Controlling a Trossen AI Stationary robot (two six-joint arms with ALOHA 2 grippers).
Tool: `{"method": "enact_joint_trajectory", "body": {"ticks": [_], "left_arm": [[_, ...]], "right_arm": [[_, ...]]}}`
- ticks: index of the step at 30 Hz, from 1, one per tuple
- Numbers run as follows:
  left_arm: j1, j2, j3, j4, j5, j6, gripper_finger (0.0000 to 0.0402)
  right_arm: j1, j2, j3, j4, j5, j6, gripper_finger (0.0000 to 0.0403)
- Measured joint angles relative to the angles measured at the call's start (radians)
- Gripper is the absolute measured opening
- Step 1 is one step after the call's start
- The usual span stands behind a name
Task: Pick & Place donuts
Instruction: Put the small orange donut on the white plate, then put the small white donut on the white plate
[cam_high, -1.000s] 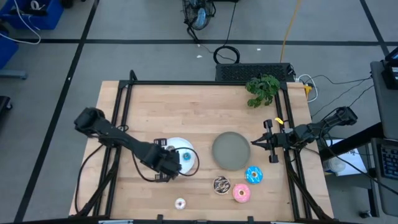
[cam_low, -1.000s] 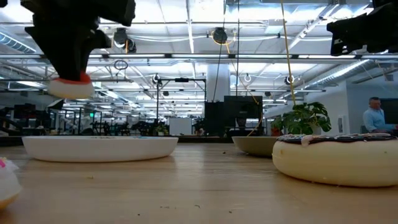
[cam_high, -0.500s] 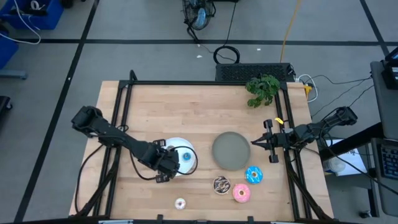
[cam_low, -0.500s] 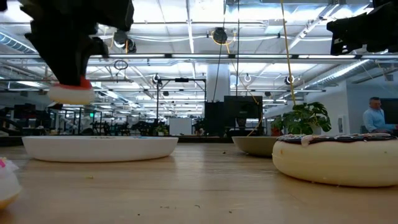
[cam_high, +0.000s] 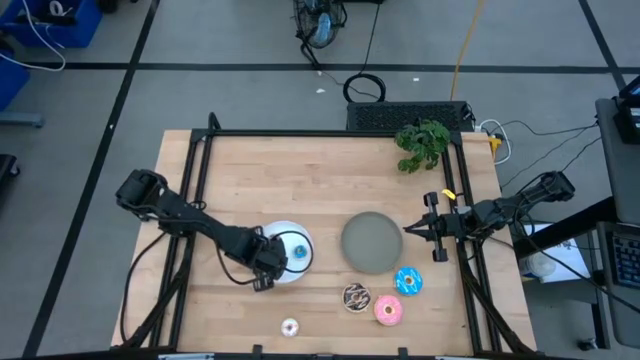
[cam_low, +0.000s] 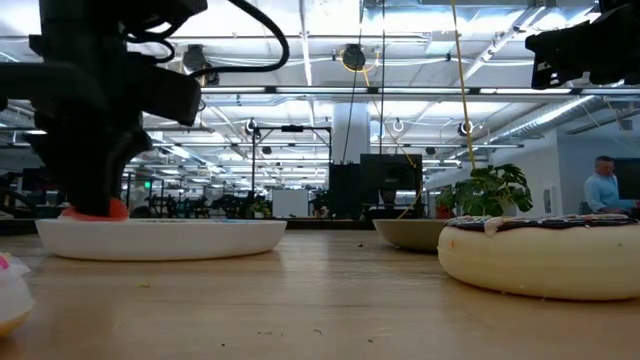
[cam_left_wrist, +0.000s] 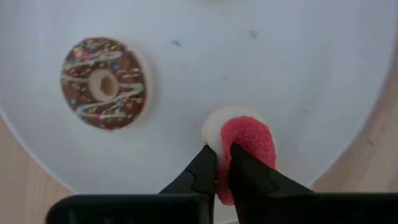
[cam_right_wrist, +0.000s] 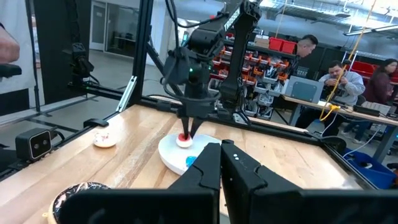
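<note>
My left gripper (cam_high: 269, 262) points down over the white plate (cam_high: 303, 268) and is shut on a red mini donut (cam_left_wrist: 247, 144). A brown mini donut (cam_left_wrist: 104, 83) and a blue mini donut (cam_high: 298, 250) lie flat on the same plate. The grey plate (cam_high: 372, 242) stands to its right. On the table near the front lie a blue donut (cam_high: 408, 281), a pink donut (cam_high: 388, 310), a brown sprinkled donut (cam_high: 356, 296) and a pink-white mini donut (cam_high: 289, 327). My right gripper (cam_high: 410, 230) waits shut at the table's right edge. My left gripper pinches the red mini donut's rim (cam_left_wrist: 224, 186) between its two fingers (cam_left_wrist: 205, 171). They come from above, pointing down. The donut's underside rests on the white plate near the plate's rim (cam_low: 95, 211), and the donut sits a little tilted, its pale side (cam_left_wrist: 214, 127) showing.
A potted plant (cam_high: 422, 143) stands at the table's far right. A black frame rail (cam_high: 330, 133) runs around the table's edges. Bare wood lies at the far left and between the plates and the near edge.
My left gripper has gone down with the red mini donut from above the white plate until the donut sits on the plate near its rim. It has also rolled a little about its own axis.
</note>
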Motion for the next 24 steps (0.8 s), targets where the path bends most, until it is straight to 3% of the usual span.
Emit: {"method": "enact_joint_trajectory", "body": {"ticks": [3,10,14,19,24], "left_arm": [[0.012,0.0,-0.003,0.002,-0.001,-0.024,0.0075],[0.014,0.0,0.055,-0.011,0.025,0.014,0.0217],[0.014,0.0,0.114,-0.076,0.013,0.036,0.0271],[0.016,0.0,0.165,-0.093,-0.004,0.084,0.0287],[0.001,0.0,0.242,-0.054,-0.027,0.093,0.0261]], "right_arm": [[0.0,0.0,0.0,0.0,0.0,0.001,0.0],[0.0,0.0,0.0,0.0,0.0,0.001,0.0],[0.0,0.0,0.0,-0.001,0.0,0.002,0.0],[0.0,0.0,0.0,-0.002,0.0,0.002,0.0],[0.0,0.0,0.0,-0.002,0.0,0.002,0.0]]}}
